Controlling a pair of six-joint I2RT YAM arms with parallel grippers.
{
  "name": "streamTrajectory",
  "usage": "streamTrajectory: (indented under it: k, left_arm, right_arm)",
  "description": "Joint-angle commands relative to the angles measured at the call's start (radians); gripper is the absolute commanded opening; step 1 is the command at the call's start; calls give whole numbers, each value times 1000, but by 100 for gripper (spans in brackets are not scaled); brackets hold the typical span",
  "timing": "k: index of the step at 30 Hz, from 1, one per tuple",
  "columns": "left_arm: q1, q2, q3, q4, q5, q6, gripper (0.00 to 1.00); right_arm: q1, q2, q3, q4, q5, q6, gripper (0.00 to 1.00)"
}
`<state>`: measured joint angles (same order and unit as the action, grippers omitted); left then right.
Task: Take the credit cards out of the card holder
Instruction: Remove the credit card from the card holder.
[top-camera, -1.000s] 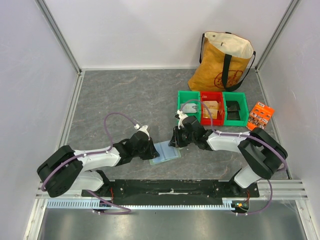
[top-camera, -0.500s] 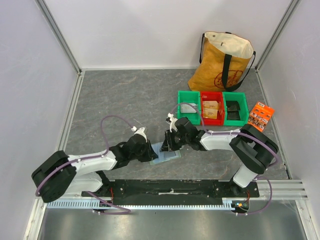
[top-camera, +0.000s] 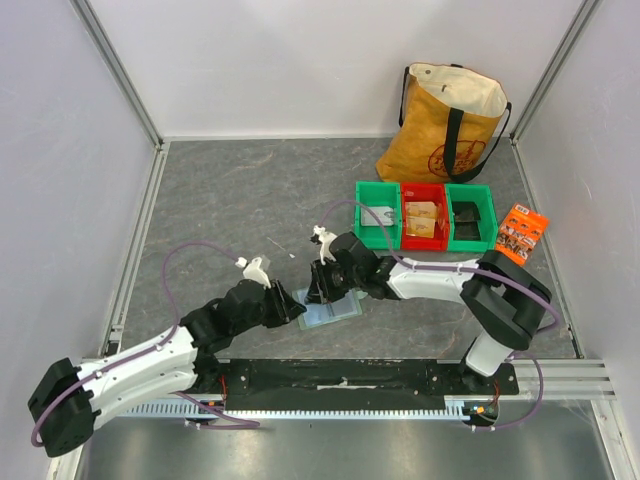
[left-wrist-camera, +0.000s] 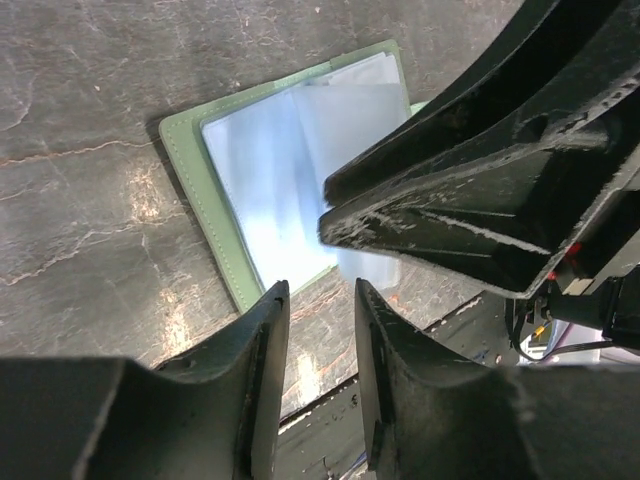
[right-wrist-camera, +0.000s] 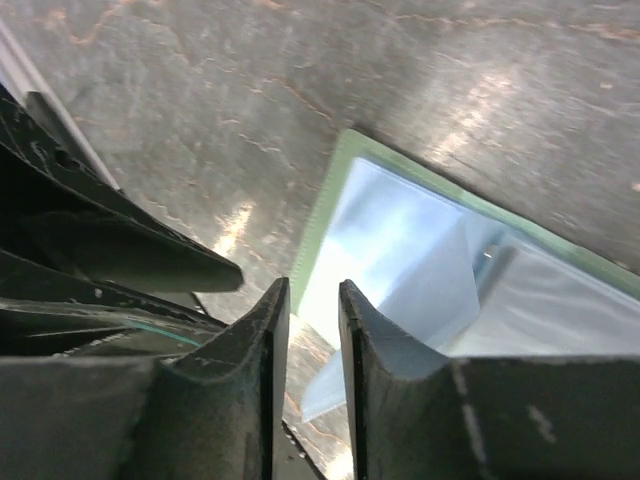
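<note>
- The table (top-camera: 230, 200) offers broad bare room to the left and far side of the work. The near edge is tight, since the black mounting rail (top-camera: 340, 375) runs just in front of the holder.
- The tote bag (top-camera: 445, 130) and the three plastic bins (top-camera: 447, 215) stand at the far side, right of centre, the nearest bin close to the right gripper.
- The card holder (top-camera: 335, 308) lies flat and open near the table's near edge, between the two arms, with its blue-grey pocket panels facing up. One panel flap looks slightly lifted in the right wrist view. Opening it is done.
- The left gripper (top-camera: 288, 306) hovers at the holder's left border and the right gripper (top-camera: 320, 290) at its far-left corner. They are crowded, so each has little sideways room.
- Both claws are drawn nearly closed, a narrow slit between the fingers, grasping nothing.
- The credit cards are not discernible. None lies out on the table, so I judge the extraction itself is all still ahead.
</note>
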<state>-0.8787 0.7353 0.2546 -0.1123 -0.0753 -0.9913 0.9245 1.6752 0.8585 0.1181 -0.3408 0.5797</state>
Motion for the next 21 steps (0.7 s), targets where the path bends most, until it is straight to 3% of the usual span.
streamTrajectory:
  k: [1, 8, 21]
  left_arm:
    - [-5, -7, 37, -29, 6, -20, 41]
    - [-5, 39, 129, -33, 38, 22, 47]
    - [-6, 291, 130, -27, -17, 60, 44]
  right_arm:
    - [-13, -115, 48, -115, 135, -92, 36]
    - [-99, -285, -38, -161, 233, -113, 59]
    - [-153, -201, -122, -146, 163, -83, 59]
